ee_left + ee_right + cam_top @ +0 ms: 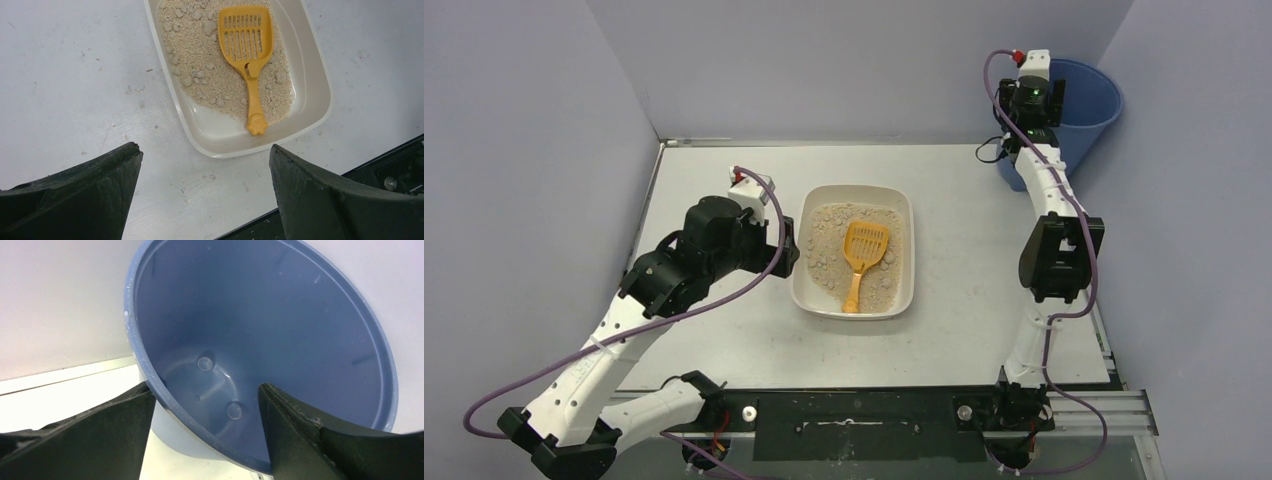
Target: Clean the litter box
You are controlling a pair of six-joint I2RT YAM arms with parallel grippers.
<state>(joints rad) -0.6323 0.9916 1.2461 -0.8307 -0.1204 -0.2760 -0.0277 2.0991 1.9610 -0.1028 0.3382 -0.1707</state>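
Gaping left gripper (pixel 202 147) and right gripper (pixel 204 386), one scoop (pixel 864 246) in one litter box (pixel 850 312), one seemingly clean bucket (pixel 300 340)

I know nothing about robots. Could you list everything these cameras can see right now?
litter box: one, off-white, middle of the table, holds beige litter
scoop: one, orange, slotted, lying in the litter box, handle toward the arm bases
clumps: several, beige, scattered in the litter
bucket: one, blue, far right corner, empty inside
table: one, pale grey
walls: pale grey, three sides
left arm: white and black, left of the litter box
right arm: white and black, reaching to the bucket
left hand: black, open, empty
right hand: black, open, at the bucket's rim
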